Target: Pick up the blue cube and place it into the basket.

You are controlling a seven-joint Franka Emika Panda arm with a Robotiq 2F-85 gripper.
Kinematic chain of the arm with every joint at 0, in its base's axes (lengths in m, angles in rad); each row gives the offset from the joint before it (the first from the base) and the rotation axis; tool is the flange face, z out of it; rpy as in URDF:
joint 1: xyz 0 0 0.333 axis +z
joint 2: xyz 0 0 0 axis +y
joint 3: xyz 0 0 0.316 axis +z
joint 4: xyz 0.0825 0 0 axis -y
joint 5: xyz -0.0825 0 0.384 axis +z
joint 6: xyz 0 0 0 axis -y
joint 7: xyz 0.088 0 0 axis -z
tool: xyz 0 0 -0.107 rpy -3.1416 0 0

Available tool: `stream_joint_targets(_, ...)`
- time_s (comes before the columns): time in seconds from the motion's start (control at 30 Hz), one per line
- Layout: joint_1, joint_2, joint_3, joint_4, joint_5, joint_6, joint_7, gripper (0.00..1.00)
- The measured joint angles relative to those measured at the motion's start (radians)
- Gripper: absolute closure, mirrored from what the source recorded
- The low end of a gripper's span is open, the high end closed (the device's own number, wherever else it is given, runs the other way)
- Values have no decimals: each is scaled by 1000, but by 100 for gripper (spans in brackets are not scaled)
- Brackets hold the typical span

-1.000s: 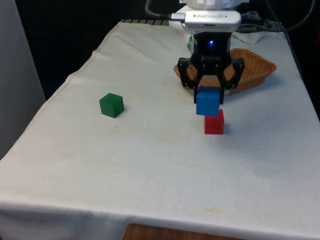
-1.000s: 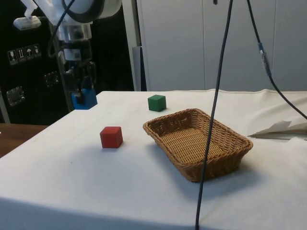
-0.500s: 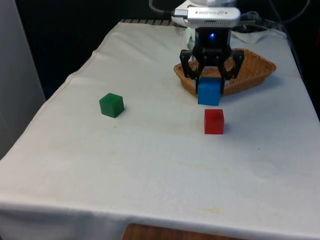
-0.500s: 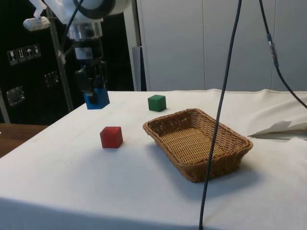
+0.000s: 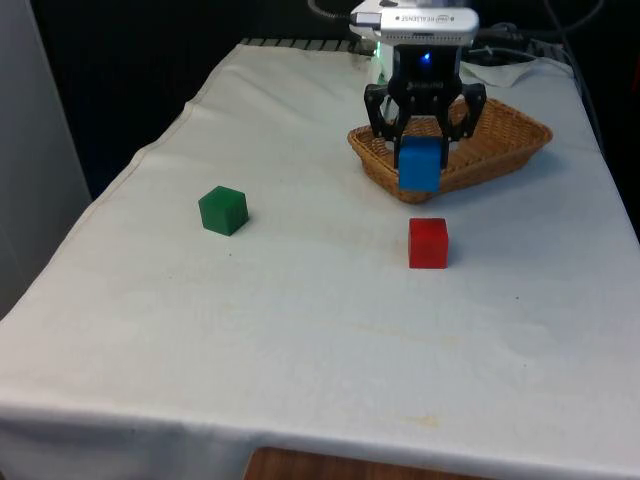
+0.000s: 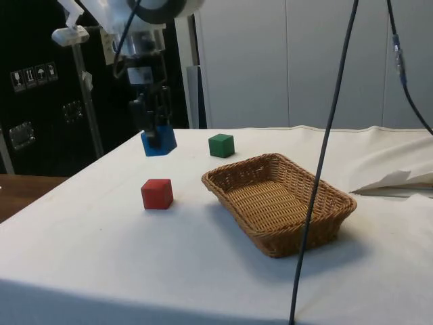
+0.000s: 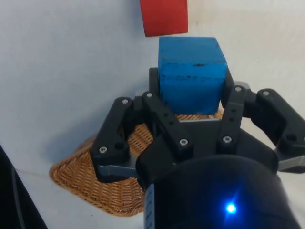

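The blue cube (image 5: 419, 165) hangs in the air, clamped between the fingers of my gripper (image 5: 421, 150), which is shut on it. In the side view the blue cube (image 6: 159, 143) is held above the table, left of the green cube, short of the basket (image 6: 279, 202). The wicker basket (image 5: 510, 135) lies just behind the gripper in the front view, and nothing lies in it. In the wrist view the blue cube (image 7: 191, 74) sits between the black fingers (image 7: 162, 114), with the basket's rim (image 7: 90, 183) below them.
A red cube (image 5: 428, 243) rests on the cloth in front of the gripper, also in the side view (image 6: 157, 193). A green cube (image 5: 222, 211) stands toward the front view's left. Cables (image 6: 325, 156) hang down across the side view.
The gripper has carried the blue cube toward the basket. The red and green cubes stayed put.
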Motion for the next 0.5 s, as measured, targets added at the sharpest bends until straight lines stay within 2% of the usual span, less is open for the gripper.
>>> stream_joint_targets(0.23, 0, -34, 2, -72, 0, 30, -10, 95)
stream_joint_targets(0.3, 0, -34, 2, -72, 0, 30, -10, 95)
stream_joint_targets(0.5, 0, -81, 3, -166, 0, 101, -10, 95)
